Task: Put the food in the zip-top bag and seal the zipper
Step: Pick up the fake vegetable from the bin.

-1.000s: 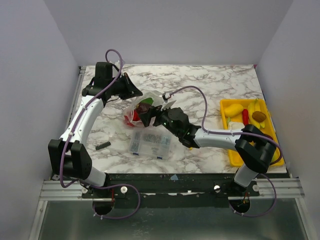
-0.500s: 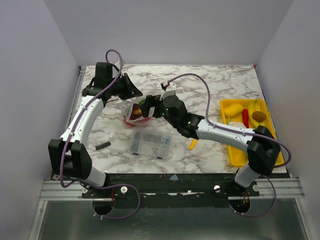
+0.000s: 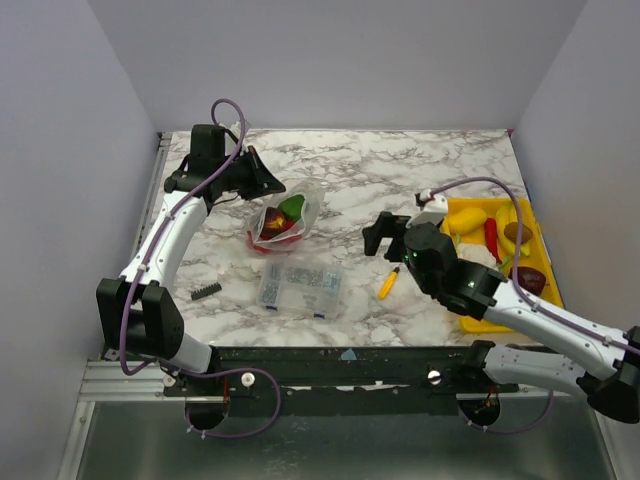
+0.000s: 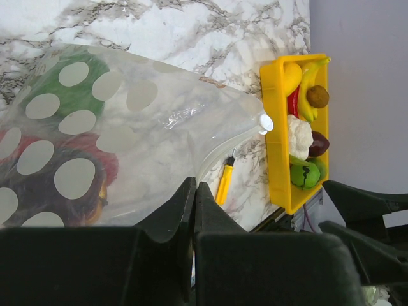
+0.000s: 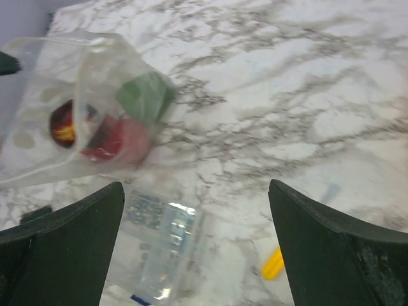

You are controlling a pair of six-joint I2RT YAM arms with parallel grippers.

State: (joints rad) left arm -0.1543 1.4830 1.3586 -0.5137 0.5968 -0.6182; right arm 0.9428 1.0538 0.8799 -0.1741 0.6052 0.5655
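Over the bench the right claw has drawn back from the zip-top bag, gaping and empty, likely after more food from the tray; the left claw pinches the bag's edge.

Table open between bag and tray, only the screwdriver lying there. Box blocks the bag's near side, left gripper its far corner.

I count eight food pieces showing in my one yellow tray, and three more in the one zip-top bag left of it. Also left of the tray are one screwdriver and one clear box.
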